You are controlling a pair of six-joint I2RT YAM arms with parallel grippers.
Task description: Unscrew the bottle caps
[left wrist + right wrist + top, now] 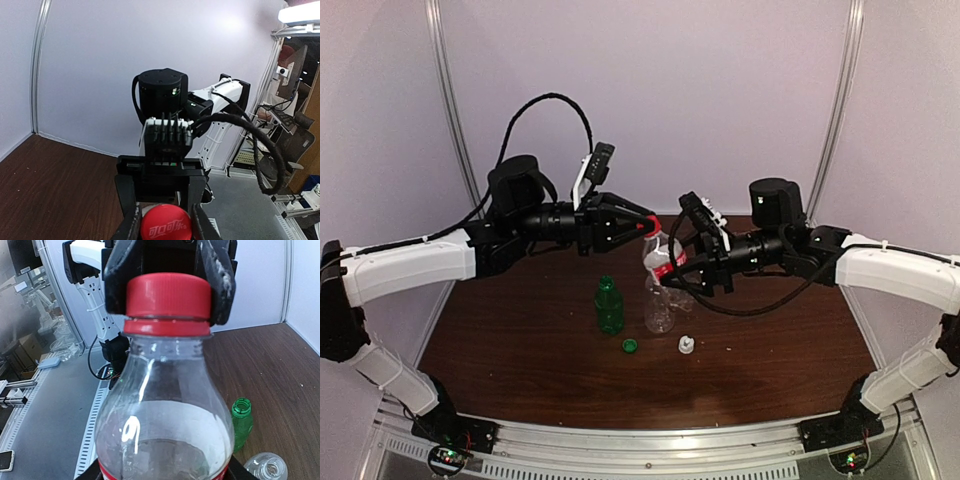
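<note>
Caps are off two bottles: the green cap (630,346) and the white cap (687,346) lie on the table (520,350), just in front of the open green bottle (609,305) and the taller clear bottle (658,305) (both standing up). One cap is left. The right claw (685,268) grips the red-label bottle (165,430) and seems to hold it up off the table. The left claw (165,222) is squeezed tight on its red cap (167,297). That cap looks fully on, so the twisting is not done yet.

Dark wooden table (520,350) (white walls (670,80) behind).
</note>
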